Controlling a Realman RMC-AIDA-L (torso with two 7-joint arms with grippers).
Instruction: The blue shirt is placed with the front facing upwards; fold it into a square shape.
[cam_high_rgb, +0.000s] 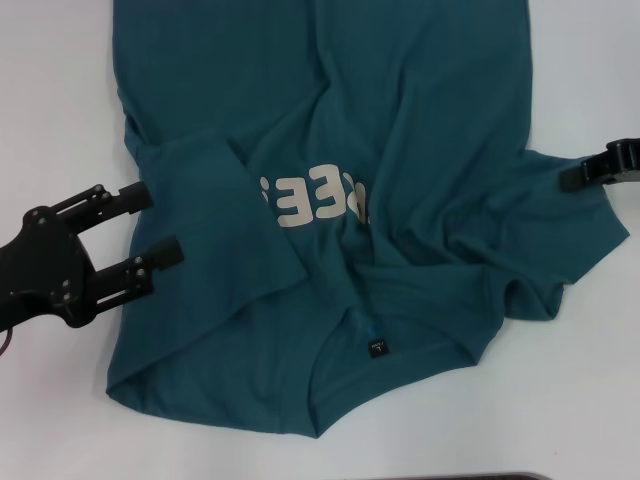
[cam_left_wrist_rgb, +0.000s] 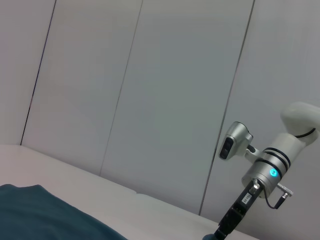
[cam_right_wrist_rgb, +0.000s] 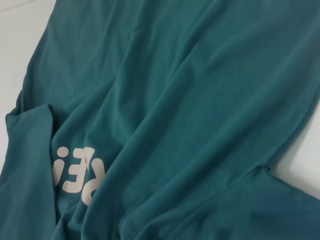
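Observation:
The blue shirt lies spread on the white table, front up and wrinkled, with its collar and small black neck tag toward me. Off-white letters show mid-chest, and one sleeve is folded inward beside them. My left gripper is open at the shirt's left edge, its fingertips reaching just over the cloth. At the shirt's right sleeve only part of my right gripper shows. The right wrist view looks down on the shirt and letters. A corner of the shirt appears in the left wrist view.
Bare white table surrounds the shirt on the left, right and front. A dark strip runs along the table's near edge. The left wrist view shows grey wall panels and my right arm farther off.

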